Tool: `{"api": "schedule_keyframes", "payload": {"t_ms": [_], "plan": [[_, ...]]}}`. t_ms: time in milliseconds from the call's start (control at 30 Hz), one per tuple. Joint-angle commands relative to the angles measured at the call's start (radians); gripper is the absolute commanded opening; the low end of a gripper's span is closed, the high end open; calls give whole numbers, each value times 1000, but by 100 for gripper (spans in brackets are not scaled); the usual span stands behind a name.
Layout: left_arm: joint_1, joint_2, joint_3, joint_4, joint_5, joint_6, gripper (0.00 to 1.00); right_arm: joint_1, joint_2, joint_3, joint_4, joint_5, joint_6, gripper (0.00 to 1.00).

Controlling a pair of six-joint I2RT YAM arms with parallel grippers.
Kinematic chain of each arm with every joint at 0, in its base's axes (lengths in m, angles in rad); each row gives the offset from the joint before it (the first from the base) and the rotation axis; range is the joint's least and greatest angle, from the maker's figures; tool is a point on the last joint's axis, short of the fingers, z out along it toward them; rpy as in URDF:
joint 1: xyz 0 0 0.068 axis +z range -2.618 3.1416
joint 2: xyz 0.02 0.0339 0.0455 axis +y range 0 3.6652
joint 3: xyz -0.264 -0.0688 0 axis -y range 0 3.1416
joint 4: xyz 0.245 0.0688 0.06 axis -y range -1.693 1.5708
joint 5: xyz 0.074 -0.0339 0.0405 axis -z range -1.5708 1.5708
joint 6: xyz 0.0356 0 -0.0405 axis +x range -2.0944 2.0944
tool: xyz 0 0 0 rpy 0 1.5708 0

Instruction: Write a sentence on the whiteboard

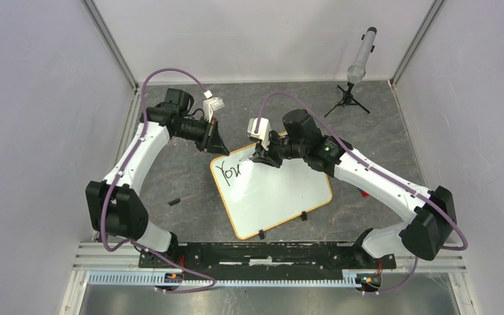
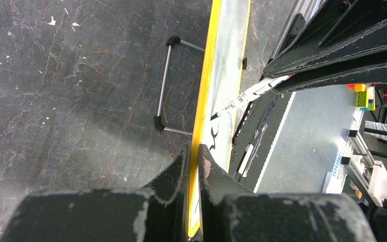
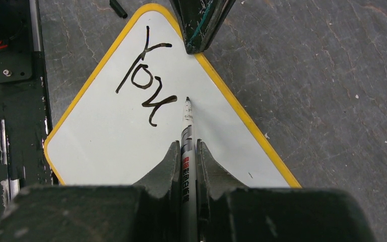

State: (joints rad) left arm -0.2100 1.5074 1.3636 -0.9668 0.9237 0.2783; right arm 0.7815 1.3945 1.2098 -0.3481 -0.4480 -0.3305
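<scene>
The whiteboard lies tilted on the dark table, yellow-framed, with two black clip feet on its near edge. The sentence stands as the black scrawl "You" near the board's far left corner. My left gripper is shut on the board's yellow edge, one finger on each side. My right gripper is shut on a grey marker. The marker's black tip sits at the white surface just right of the "u". The left gripper's fingertips show at the board's top corner.
A microphone on a small tripod stands at the back right. A small black cap lies on the table left of the board. A thin metal stand with black corners sticks out behind the board. Grey walls enclose the table.
</scene>
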Motion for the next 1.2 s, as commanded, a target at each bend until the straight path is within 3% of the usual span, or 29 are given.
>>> {"api": "schedule_keyframes", "payload": {"t_ms": [0,700,1167], "plan": [[-35,-5,8,-49,14,28,2,4,5,25,39,26,-12,0],[-37,2,15,-48,10,27,2,20,-92,-11,-14,2,-6,0],[-38,-1,18,-49,9,25,2,15,-49,-42,9,25,-36,0]]}}
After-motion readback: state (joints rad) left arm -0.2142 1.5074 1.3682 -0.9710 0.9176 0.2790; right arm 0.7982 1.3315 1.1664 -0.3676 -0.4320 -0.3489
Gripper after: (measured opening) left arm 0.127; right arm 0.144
